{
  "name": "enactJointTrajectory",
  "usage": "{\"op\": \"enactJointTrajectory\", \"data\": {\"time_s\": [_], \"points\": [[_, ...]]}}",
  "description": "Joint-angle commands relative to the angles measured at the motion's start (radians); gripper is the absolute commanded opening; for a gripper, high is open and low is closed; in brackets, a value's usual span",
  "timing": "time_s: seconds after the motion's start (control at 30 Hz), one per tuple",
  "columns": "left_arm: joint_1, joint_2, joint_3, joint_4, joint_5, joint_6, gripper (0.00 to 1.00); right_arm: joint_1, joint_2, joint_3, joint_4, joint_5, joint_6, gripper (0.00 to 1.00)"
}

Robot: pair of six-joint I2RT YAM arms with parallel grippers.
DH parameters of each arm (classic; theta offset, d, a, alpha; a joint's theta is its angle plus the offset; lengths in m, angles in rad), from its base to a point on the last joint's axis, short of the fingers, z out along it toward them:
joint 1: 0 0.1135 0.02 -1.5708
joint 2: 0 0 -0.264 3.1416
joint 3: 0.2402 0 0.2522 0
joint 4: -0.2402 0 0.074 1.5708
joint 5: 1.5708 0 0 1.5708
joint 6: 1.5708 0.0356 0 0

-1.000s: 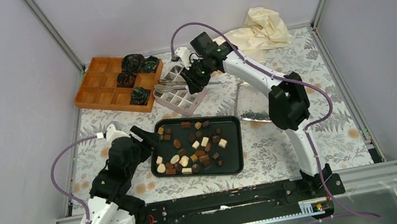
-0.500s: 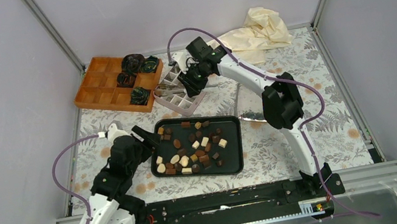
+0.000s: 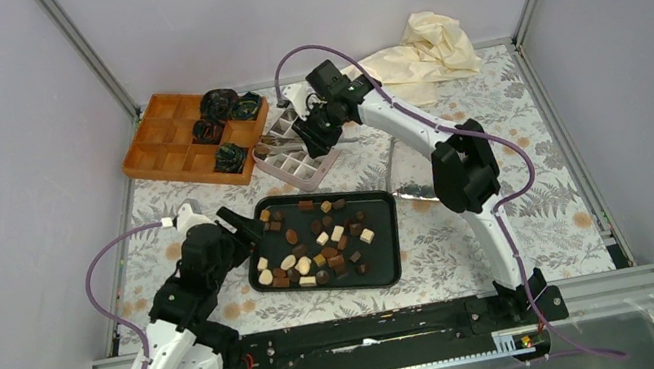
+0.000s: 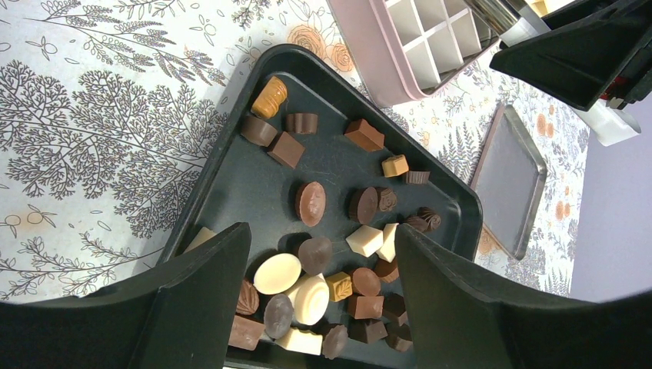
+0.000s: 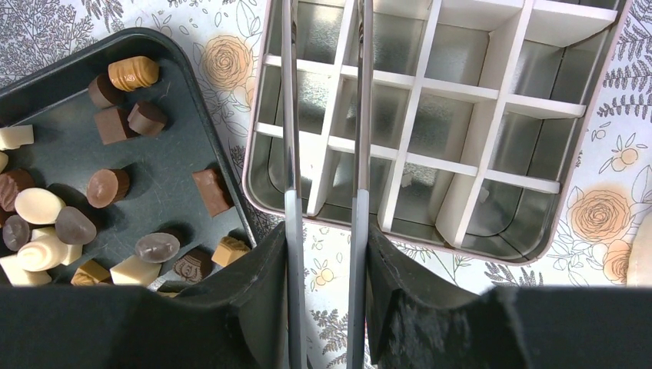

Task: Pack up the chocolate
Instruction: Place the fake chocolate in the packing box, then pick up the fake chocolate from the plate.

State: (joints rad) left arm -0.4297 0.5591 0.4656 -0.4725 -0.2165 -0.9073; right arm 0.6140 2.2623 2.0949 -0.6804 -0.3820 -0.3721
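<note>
Several dark, light brown and cream pieces of chocolate lie loose in a black tray mid-table. My left gripper hovers open over the tray's left end. In the left wrist view a cream oval chocolate and others show between its wide jaws. My right gripper is shut on metal tongs. Their two blades reach out over a pink tin with white dividers, whose cells look empty. The tin sits just behind the tray.
An orange divided box at the back left holds crumpled black-green paper cups. A cream cloth lies at the back right. A flat silver lid rests right of the black tray.
The right arm shifted the tongs a little left over the tin, then held still. The left arm has not moved.
</note>
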Motion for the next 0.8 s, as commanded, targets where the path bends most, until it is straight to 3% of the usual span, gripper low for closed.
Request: {"op": "enactJointTrajectory", "data": {"time_s": [0.0, 0.33, 0.5, 0.77], "points": [[0.006, -0.001, 0.014, 0.028, 0.009, -0.006, 0.76, 0.014, 0.005, 0.057, 0.047, 0.001, -0.013, 0.39], [0.006, -0.002, 0.022, 0.033, 0.019, -0.005, 0.76, 0.014, -0.007, 0.053, 0.047, -0.004, -0.012, 0.45], [0.006, -0.007, 0.035, 0.034, 0.024, -0.002, 0.76, 0.014, -0.027, 0.058, 0.041, -0.018, -0.006, 0.44], [0.007, -0.072, 0.024, 0.111, 0.074, -0.005, 0.78, 0.012, -0.176, 0.012, 0.026, -0.091, 0.006, 0.42]]}}
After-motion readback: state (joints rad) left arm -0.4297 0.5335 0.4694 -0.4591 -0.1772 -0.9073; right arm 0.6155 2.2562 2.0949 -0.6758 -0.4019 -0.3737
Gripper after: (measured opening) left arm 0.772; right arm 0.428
